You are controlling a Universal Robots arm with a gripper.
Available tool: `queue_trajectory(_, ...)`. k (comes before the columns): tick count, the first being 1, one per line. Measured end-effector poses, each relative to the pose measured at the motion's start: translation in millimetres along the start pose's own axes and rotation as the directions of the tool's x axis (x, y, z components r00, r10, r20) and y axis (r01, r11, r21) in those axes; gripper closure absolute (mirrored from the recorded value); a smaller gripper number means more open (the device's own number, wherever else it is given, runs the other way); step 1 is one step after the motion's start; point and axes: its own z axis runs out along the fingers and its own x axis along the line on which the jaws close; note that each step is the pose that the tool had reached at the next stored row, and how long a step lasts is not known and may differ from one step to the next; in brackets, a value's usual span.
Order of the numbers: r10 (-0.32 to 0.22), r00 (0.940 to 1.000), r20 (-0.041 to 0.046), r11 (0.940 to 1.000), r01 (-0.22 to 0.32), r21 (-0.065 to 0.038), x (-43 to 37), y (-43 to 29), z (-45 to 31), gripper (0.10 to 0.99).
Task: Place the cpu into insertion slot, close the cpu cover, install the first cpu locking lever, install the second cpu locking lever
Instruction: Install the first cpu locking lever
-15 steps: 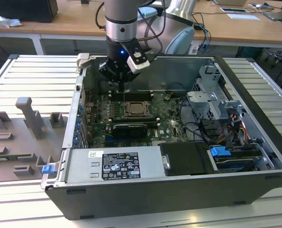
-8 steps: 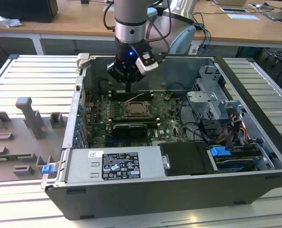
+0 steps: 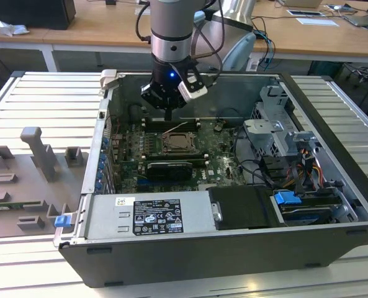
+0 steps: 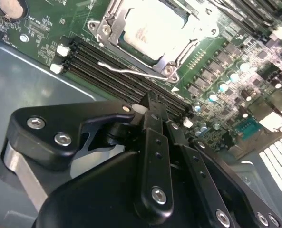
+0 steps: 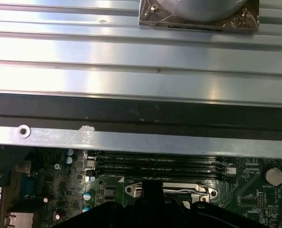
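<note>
One pale silver-beige square cpu [image 4: 152, 31] seated, silvery frame cover [image 4: 190, 40] down; black fingers [image 4: 152, 111] clenched empty at cover's 6 o'clock, wire lever [image 4: 131, 71] step in hand; needs hooking.

The hand [image 5: 152, 197] hides the insertion slot [image 5: 200, 190] (its middle); levers too small to tell.

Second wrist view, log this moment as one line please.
cpu: seated in insertion slot | cpu cover: down over cpu | locking lever: sticks out beside the socket | gripper: jaws shut, empty, above memory slots
</note>
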Motion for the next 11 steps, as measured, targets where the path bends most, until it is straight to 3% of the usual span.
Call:
queue_trajectory(6,-0.001,1.0000,0.0003,1.0000,0.001,-0.002,-5.7,-1.2,5.6,0.980)
queue_trajectory(11,-0.012,0.9999,-0.0009,0.9999,0.012,-0.002,-15.6,-2.4,13.3,0.980)
